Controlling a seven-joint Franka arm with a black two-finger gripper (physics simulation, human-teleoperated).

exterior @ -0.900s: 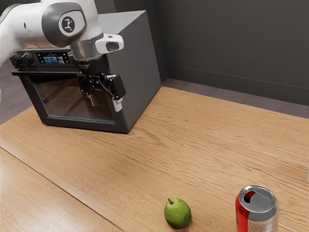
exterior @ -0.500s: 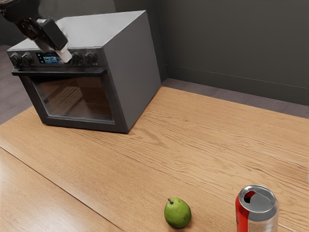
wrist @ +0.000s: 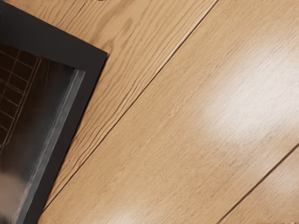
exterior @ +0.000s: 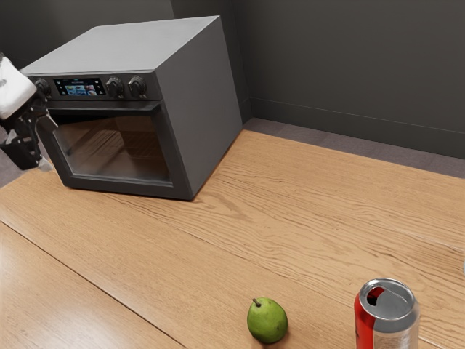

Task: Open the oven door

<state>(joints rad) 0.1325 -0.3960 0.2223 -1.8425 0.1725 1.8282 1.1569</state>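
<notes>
My gripper [exterior: 48, 143] is at the exterior view's far left, beside the oven's front, its two fingers apart with nothing between them. The dark grey oven [exterior: 200, 109] has its door [exterior: 173, 163] shut. A black handle [exterior: 109, 107] runs along the door's top edge, and the gripper and hand cover its far-left end. Through the glass a rack is visible. In the wrist view, a corner of the door frame [wrist: 86, 56] and part of its window [wrist: 28, 121] appear over the tabletop.
The wooden table [exterior: 218, 233] extends in front of the oven and to its side. A green pear [exterior: 267, 321] and a red and silver can [exterior: 386, 320] stand near the exterior view's lower edge, well away from the oven. Knobs and a display [exterior: 80, 87] line the oven's upper front.
From in front of the oven door, my gripper went up toward the exterior view's upper left, then came down to the far left beside the oven's front. The oven door has not moved.
</notes>
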